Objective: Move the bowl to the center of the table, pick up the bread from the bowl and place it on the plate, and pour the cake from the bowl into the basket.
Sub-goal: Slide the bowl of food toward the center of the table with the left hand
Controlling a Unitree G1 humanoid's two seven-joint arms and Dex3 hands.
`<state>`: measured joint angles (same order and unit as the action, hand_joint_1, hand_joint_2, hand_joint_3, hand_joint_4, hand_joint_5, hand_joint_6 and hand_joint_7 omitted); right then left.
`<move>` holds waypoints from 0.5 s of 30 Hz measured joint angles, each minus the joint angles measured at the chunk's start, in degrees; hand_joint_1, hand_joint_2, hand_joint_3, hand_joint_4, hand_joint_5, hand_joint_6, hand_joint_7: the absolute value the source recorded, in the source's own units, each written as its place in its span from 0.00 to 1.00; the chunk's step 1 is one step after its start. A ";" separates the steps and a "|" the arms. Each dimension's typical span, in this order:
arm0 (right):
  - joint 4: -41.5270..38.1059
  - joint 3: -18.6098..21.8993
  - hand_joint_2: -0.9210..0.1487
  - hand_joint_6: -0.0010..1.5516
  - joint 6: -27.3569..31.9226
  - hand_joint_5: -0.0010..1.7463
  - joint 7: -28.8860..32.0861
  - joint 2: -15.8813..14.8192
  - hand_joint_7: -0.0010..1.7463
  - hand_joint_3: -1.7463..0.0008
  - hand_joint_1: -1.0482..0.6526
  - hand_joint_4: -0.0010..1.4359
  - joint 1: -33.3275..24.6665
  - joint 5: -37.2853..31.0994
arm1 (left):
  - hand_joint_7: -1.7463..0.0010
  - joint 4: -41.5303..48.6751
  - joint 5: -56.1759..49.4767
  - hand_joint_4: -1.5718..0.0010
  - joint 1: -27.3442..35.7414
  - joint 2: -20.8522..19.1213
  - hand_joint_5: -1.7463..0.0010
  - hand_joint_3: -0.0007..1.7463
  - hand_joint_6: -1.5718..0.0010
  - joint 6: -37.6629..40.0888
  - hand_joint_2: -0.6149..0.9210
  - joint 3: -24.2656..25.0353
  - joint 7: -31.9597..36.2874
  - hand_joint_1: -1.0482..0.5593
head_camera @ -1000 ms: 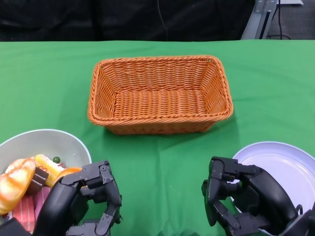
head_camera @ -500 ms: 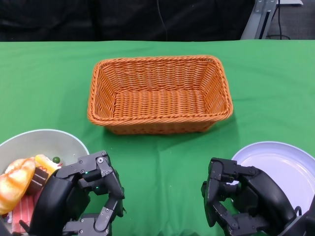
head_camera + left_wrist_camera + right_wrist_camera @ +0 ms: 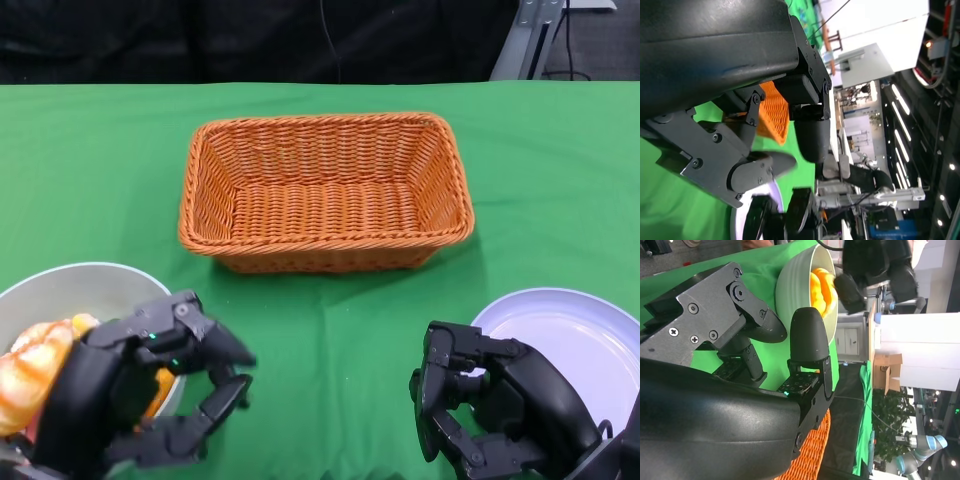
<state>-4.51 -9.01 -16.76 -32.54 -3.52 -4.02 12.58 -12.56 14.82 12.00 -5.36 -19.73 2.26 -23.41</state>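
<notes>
Basically nothing's done yet: bowl [image 3: 100,285] sits at the table's near-left corner with the bread [image 3: 30,372] inside, plate [image 3: 575,335] and basket [image 3: 323,190] bare. Left hand [image 3: 150,385] is just starting to open beside the rim (holding nothing), right hand [image 3: 490,410] curled, empty.

table [image 3: 90,170]: green cloth | basket [image 3: 325,190]: centre-far | bowl [image 3: 70,290]: near left | plate [image 3: 575,330]: near right

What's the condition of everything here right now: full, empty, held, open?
Basket: empty, upright at the table's middle.
Bowl: holds bread and other food, near the left edge, not yet moved.
Bread: lies in the bowl.
Plate: empty.
Left hand: mostly closed, fingers starting to open at the bowl's rim.
Right hand: fingers curled in, holding nothing.
</notes>
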 measured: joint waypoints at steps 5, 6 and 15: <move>-0.38 0.00 0.36 0.42 -0.89 1.00 0.00 0.08 0.88 0.30 0.57 0.55 0.22 -0.04 | 0.97 -0.17 1.05 0.52 -2.07 -1.59 0.79 0.07 0.46 -0.65 1.00 3.55 0.26 0.30; -0.60 0.00 0.36 0.42 -1.12 1.00 -0.03 0.11 0.88 0.30 0.57 0.55 0.31 -0.04 | 0.98 -0.37 1.22 0.53 -2.15 -1.79 0.81 0.08 0.48 -0.62 1.00 4.14 0.25 0.30; -1.23 -0.01 0.36 0.42 -1.60 1.00 -0.24 0.19 0.88 0.30 0.57 0.55 0.62 -0.03 | 1.00 -3.02 5.57 0.60 -2.54 -4.32 0.92 0.10 0.61 2.11 1.00 9.62 0.32 0.26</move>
<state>-5.74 -9.01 -18.36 -32.78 -3.34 -3.40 12.55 -15.58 20.40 9.46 -9.69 -17.62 11.88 -23.10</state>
